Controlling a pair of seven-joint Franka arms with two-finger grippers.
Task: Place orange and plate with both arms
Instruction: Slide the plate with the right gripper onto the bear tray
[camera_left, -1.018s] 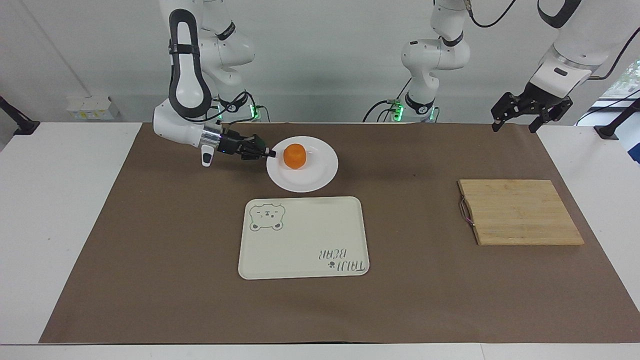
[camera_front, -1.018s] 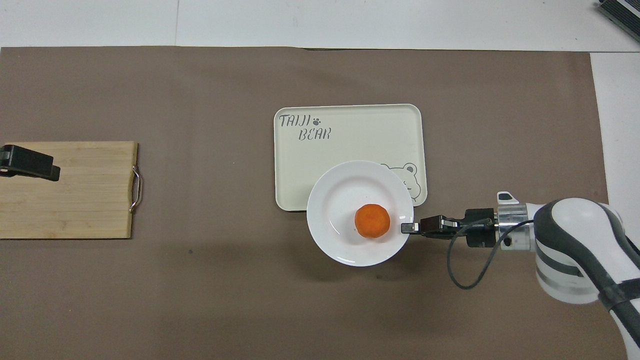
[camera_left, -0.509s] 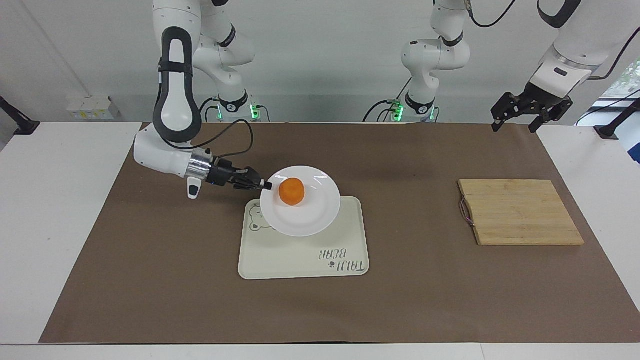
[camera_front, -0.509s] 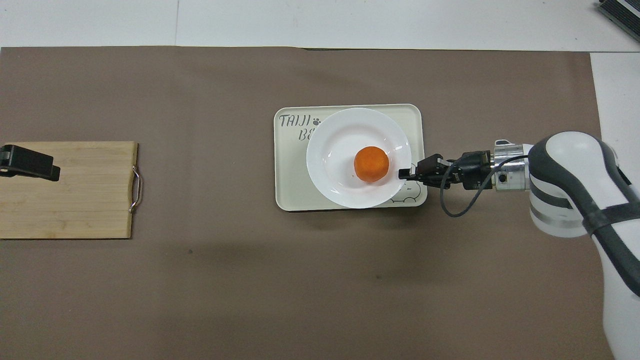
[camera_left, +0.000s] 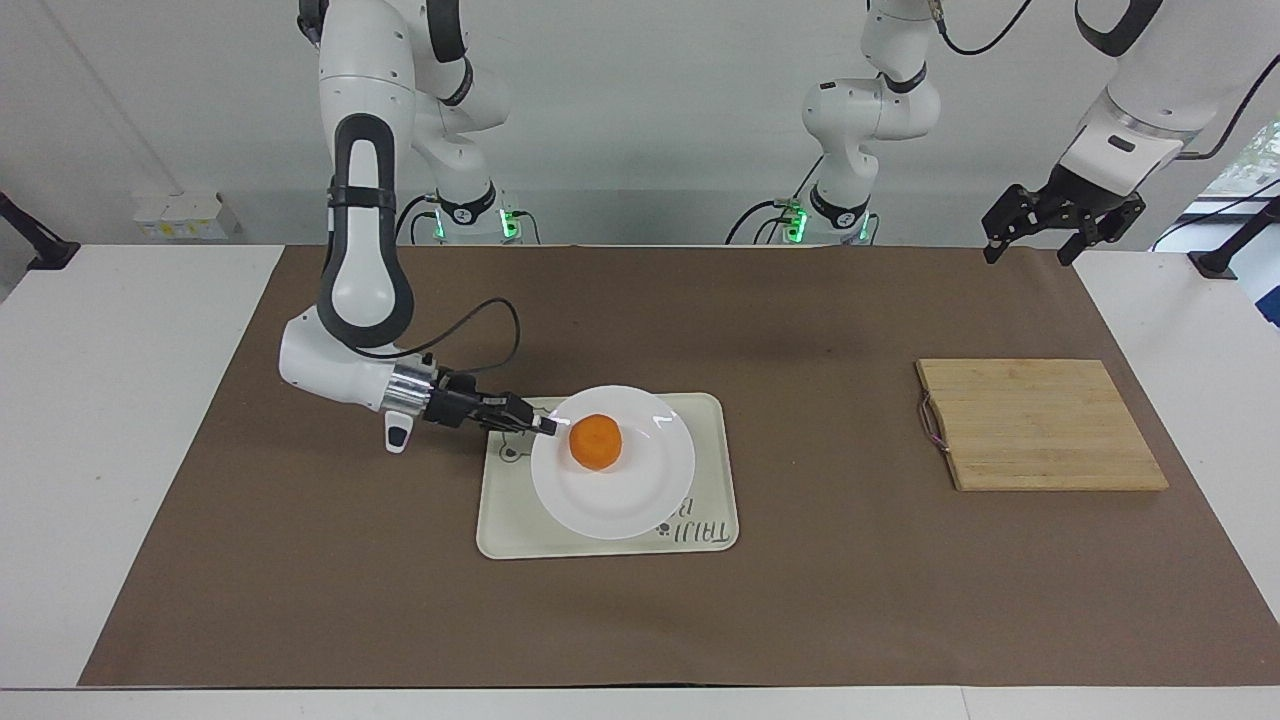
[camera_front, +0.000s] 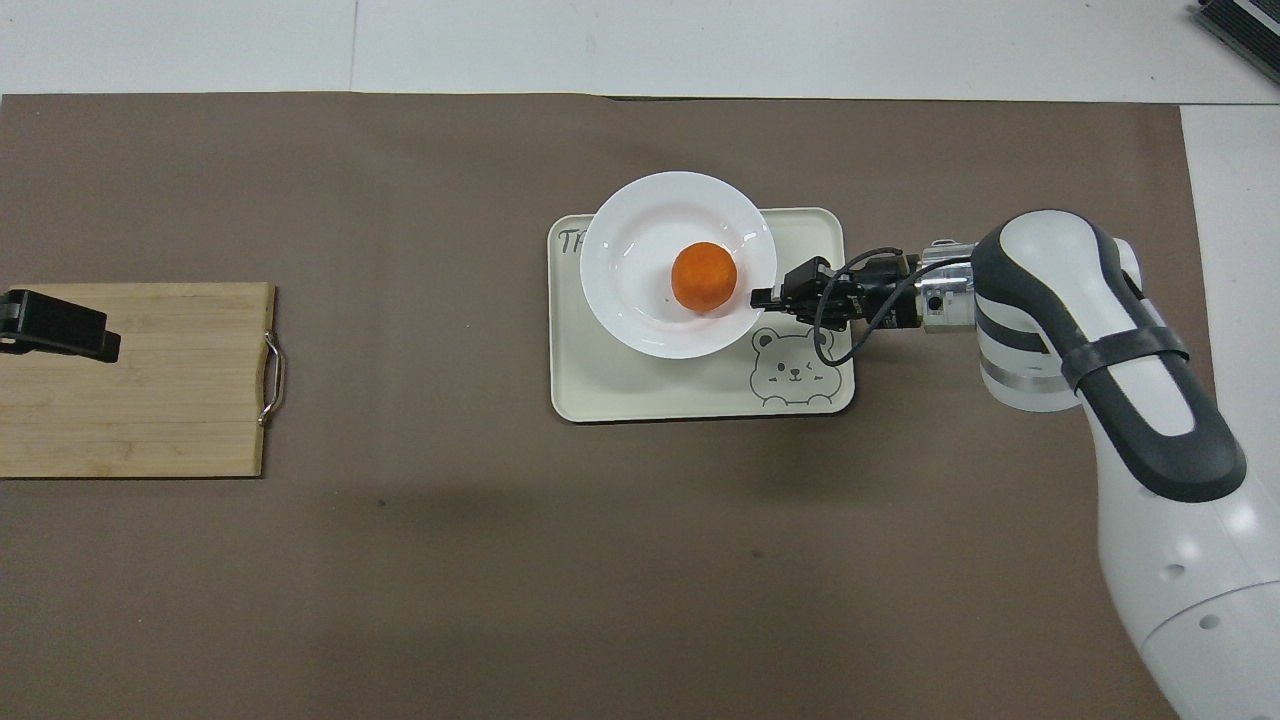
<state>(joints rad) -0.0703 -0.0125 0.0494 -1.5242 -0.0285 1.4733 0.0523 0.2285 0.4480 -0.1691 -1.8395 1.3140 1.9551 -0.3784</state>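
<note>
Two arms in frame, only one working. Right arm reaches in low from its end of the table, forearm nearly horizontal, wrist pointing toward the table's middle. Right gripper (camera_left: 547, 426) is clamped shut on the plate (camera_left: 640, 490) rim, at the edge facing the right arm's end. Cable loops up off the wrist.

Landmark is the cream bear tray (camera_left: 715, 415). Plate is over the tray, covering most of its middle in the facing view; can't tell whether it rests on the tray or is held just above it. In the overhead view the plate (camera_front: 630, 300) overlaps the tray's (camera_front: 620, 385) edge farthest from the robots and hides most of the lettering; the bear drawing is uncovered at the tray corner nearest the right arm. Orange (camera_left: 595, 442) sits on the plate, roughly centred, a bit toward the gripper side; overhead shows the same orange (camera_front: 704, 277) just beside the right gripper (camera_front: 762, 297).

Left arm waits, raised, well clear of the tray at its own end of the table. Left gripper (camera_left: 1030, 248) hangs high over the cutting board with fingers spread, holding nothing. Bamboo cutting board (camera_left: 1040, 424) lies flat toward the left arm's end, well apart from the tray.
</note>
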